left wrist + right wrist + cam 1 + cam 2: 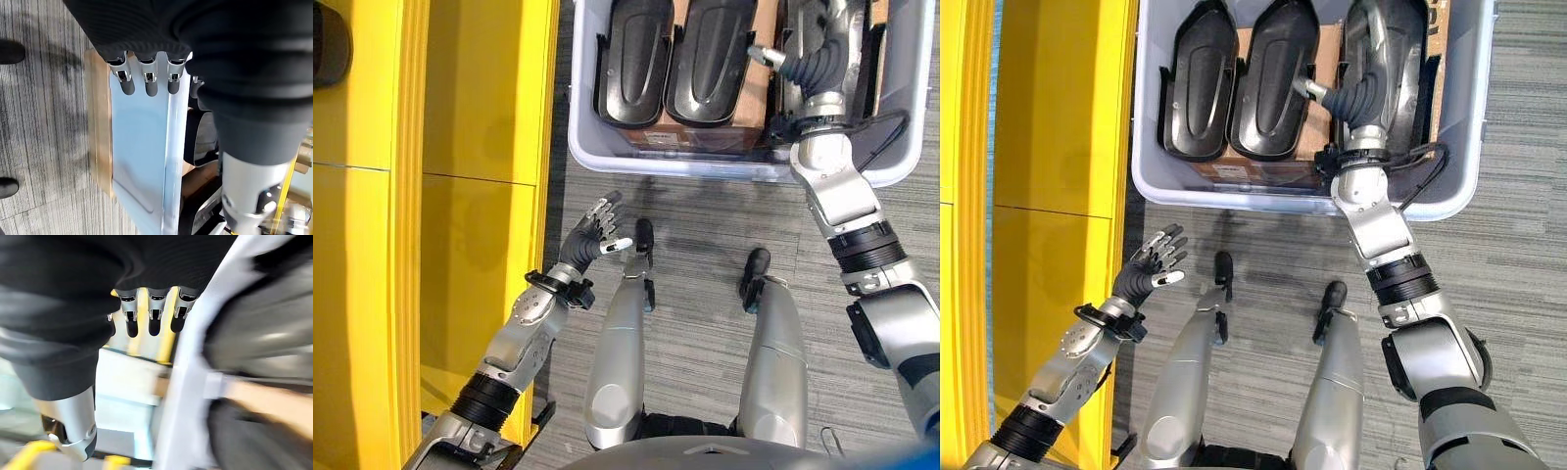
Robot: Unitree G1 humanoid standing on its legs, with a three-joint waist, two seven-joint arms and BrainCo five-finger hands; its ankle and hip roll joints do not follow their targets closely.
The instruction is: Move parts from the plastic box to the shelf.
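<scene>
Right eye view: right hand (1363, 93) fingers relaxed inside glossy box (1160, 186); left hand (1149, 266) splayed.

Right hand (1371, 93) hides the third part (1400, 49), perhaps grasping.

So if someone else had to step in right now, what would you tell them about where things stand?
Left hand: open, empty, held over the carpet beside the yellow shelf.
Right hand: reaching into the plastic box at the rightmost black part; its fingers are hidden, so the grip is unclear.
Two more black parts stand in the box on cardboard.
Done: one part seen on the shelf.
Left: lift each part out and carry it to the shelf.
</scene>
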